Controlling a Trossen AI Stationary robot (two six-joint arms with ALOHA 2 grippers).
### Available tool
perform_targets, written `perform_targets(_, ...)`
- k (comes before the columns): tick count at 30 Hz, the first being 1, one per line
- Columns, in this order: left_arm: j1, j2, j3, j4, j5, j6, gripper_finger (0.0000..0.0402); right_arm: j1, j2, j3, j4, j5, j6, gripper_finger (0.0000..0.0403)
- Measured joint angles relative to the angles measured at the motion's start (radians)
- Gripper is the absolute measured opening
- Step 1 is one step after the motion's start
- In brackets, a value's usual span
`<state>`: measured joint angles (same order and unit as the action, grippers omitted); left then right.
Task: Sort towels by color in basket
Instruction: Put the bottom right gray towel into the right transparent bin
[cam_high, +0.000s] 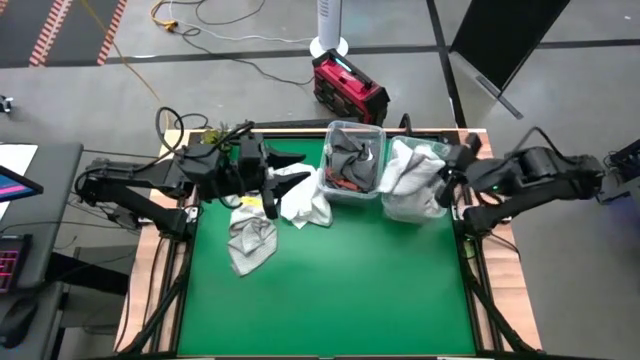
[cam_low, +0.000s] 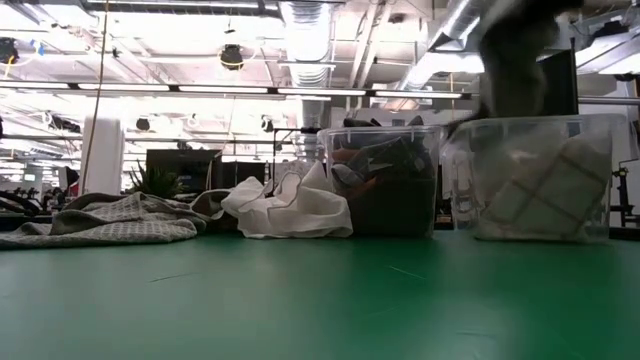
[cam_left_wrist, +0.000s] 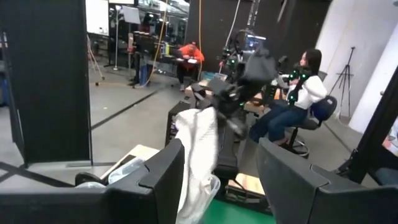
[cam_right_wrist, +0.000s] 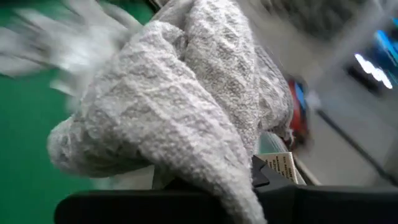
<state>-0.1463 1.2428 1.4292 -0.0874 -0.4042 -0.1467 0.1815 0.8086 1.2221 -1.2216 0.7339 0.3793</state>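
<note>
**Towel sorting: light towel held over the right bin, white towel awaiting the left hand**

The light grey towel (cam_right_wrist: 186, 106) hangs bunched from my right hand (cam_high: 447, 178), whose fingers are pressed together on a fold of it. Its waffle-like weave shows clearly in the right wrist view, and it droops in soft rounded lobes. I hold it above the right clear bin (cam_high: 415, 210) because, as I judge it, the pale towels belong there; a white towel with check lines (cam_low: 545, 195) already lies against that bin's wall.

The left clear bin (cam_high: 353, 190), just beside it, holds the dark grey towel (cam_high: 347, 150) with a rust-orange towel (cam_high: 345, 183) low in the same bin, so the dark colours are kept apart from the light.

Two towels remain on the green counter (cam_high: 340, 290). A plain white towel (cam_high: 303, 195) lies crumpled beside the left bin, well below the fingers of my left hand (cam_high: 268, 180). That hand is spread, not pinching the cloth. Another light grey towel (cam_high: 250, 243) lies rumpled on the counter nearer the front, apart from both bins.

Beyond the counter, two seated people (cam_left_wrist: 292, 99) appear in the room.
</note>
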Motion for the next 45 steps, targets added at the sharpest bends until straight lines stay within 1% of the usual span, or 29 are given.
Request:
perform_targets(2,0.0,0.001,0.0,0.0,0.0,0.0,0.019,-0.043,0.014,0.0,-0.125,0.014,0.106,0.0037)
perform_targets(4,0.0,0.002,-0.001,0.0,0.0,0.0,0.019,-0.092,0.03,0.0,-0.232,0.05,0.209,0.0037)
perform_targets(6,0.0,0.002,-0.001,-0.001,0.0,0.0,0.019,-0.145,0.052,0.0,-0.291,0.068,0.292,0.0037)
perform_targets(8,0.0,0.002,-0.005,-0.001,0.0,0.0,0.019,-0.194,0.072,0.0,-0.3,0.071,0.319,0.0037)
perform_targets(10,0.0,0.003,-0.005,-0.002,0.0,0.0,0.019,-0.231,0.096,0.0,-0.28,0.049,0.29,0.0037)
perform_targets(14,0.0,0.002,-0.005,-0.013,0.0,-0.027,0.019,-0.314,0.174,0.0,-0.24,-0.054,0.256,0.0037)
perform_targets(16,-0.001,0.002,-0.005,-0.027,0.001,-0.045,0.019,-0.352,0.226,0.0,-0.226,-0.099,0.193,0.0038)
perform_targets(20,-0.021,0.003,-0.005,-0.033,0.006,-0.063,0.019,-0.391,0.323,-0.037,-0.172,-0.109,0.039,0.0038)
perform_targets(22,-0.042,0.001,-0.005,-0.03,0.006,-0.06,0.019,-0.415,0.354,-0.08,-0.108,-0.134,-0.014,0.0038)
perform_targets(26,-0.088,-0.008,-0.005,-0.029,0.006,-0.06,0.019,-0.465,0.387,-0.204,0.061,-0.234,-0.09,0.0038)
perform_targets(32,-0.163,-0.017,-0.005,-0.025,0.006,-0.06,0.019,-0.519,0.417,-0.416,0.253,-0.261,-0.134,0.0038)
perform_targets(35,-0.183,-0.017,-0.005,-0.029,0.006,-0.049,0.019,-0.559,0.43,-0.499,0.35,-0.322,-0.176,0.0038)
perform_targets(38,-0.187,-0.015,-0.005,-0.03,0.005,-0.026,0.019,-0.612,0.48,-0.489,0.372,-0.381,-0.218,0.004)
perform_targets(42,-0.173,-0.015,-0.005,-0.031,-0.001,-0.001,0.019,-0.662,0.528,-0.488,0.399,-0.393,-0.23,0.0054)
perform_targets(45,-0.165,-0.015,-0.005,-0.037,-0.003,0.007,0.019,-0.668,0.535,-0.488,0.399,-0.422,-0.231,0.0071)
